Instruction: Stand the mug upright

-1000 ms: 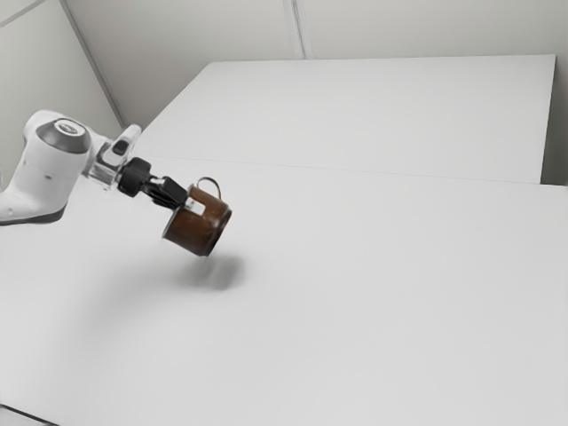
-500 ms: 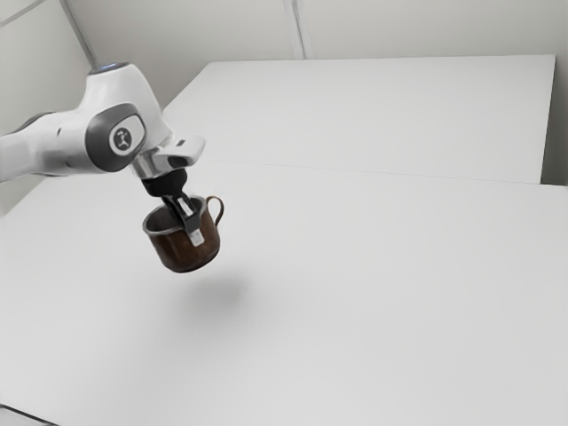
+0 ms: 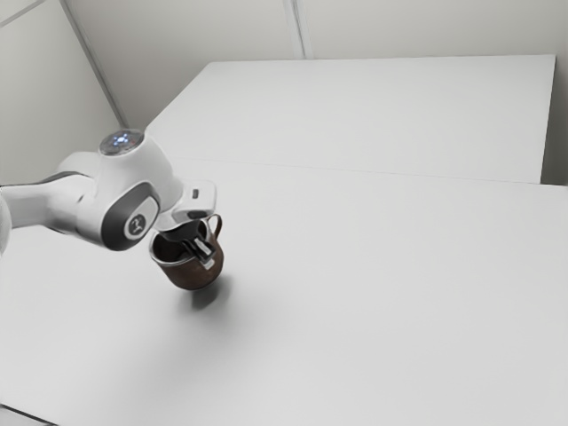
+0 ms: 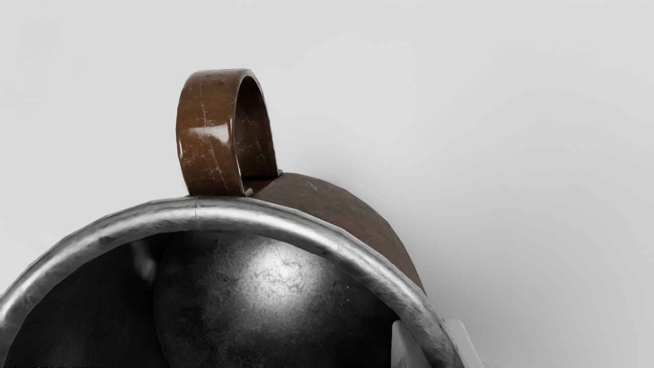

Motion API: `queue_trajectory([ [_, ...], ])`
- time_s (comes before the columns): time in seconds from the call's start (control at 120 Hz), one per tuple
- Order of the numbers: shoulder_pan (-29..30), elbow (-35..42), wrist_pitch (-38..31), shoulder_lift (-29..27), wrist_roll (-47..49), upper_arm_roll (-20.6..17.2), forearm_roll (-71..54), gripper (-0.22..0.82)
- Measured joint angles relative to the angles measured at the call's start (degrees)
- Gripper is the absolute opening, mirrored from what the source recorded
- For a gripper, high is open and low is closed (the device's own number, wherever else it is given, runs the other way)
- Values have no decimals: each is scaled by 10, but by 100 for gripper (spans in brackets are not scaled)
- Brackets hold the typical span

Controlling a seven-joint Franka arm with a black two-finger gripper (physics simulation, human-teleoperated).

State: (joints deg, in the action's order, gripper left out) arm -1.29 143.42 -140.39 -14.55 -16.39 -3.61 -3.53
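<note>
The end effector (image 3: 208, 260) gripped the wall of the mug (image 3: 188, 274) beneath it, mouth up but somewhat tilted, its base probably just above the bench (image 3: 373, 302). Levelling, setting down and letting go seemed left.

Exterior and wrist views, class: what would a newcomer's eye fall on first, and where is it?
First, the brown mug, tilted in the pincer below the white arm, in the exterior view's left half. Then, in the wrist view, the mug's shiny rim, between two fingertips, and the looped handle jutting from its side.
</note>
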Motion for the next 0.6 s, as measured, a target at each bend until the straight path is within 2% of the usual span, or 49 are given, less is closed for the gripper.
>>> queue_trajectory([
  [0.192,-1,0,-42,41,34,0,-4,-16],
  [0.467,-1,0,-62,75,67,-1,-4,-16],
  [0.525,-2,0,-64,80,71,-1,-2,-12],
  [0.6,-3,0,-64,82,74,-1,2,0],
])
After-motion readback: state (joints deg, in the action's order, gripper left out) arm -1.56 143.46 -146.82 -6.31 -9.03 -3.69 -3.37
